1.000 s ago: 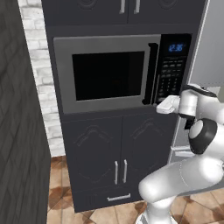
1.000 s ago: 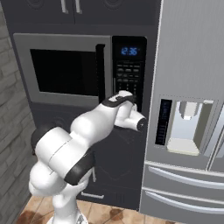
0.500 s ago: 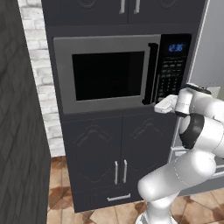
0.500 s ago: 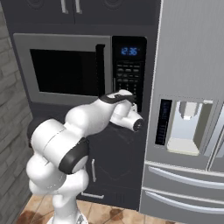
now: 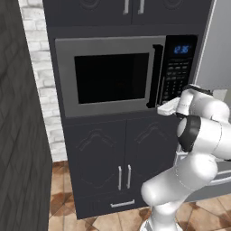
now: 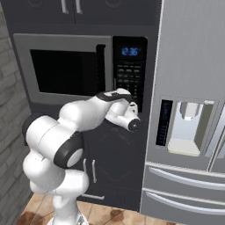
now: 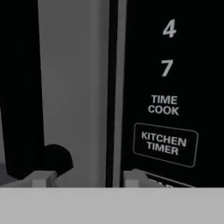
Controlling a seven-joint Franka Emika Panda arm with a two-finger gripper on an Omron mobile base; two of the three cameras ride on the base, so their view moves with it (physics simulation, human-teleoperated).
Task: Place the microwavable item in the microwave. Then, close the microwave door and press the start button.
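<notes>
The microwave (image 5: 126, 74) is seen in the upper centre of the left base view, built into dark cabinetry, and in the upper left of the right base view. The microwave door (image 5: 108, 76) is shut flush, its dark window (image 5: 110, 76) facing out, with the black vertical bar handle (image 5: 156, 76) at its right edge. The black keypad panel (image 6: 129, 70) is placed right of the door, with the blue digital display (image 6: 130, 51) lit at its top. The mug cannot be made out behind the dark window.

The white arm is raised to the lower part of the keypad panel; the claw (image 7: 85, 178) is pointed straight at the microwave front, close to it. In the hand view two pale fingertips (image 7: 40, 178) are seen at the bottom, apart with a gap between them, nothing pinched; one is before the grey door frame, the other before the panel under the "KITCHEN TIMER" button (image 7: 165, 143). "TIME COOK", "7" and "4" are read above it. Contact with the panel cannot be told.

A steel-grey fridge (image 6: 189, 110) with a dispenser is seen at right.
</notes>
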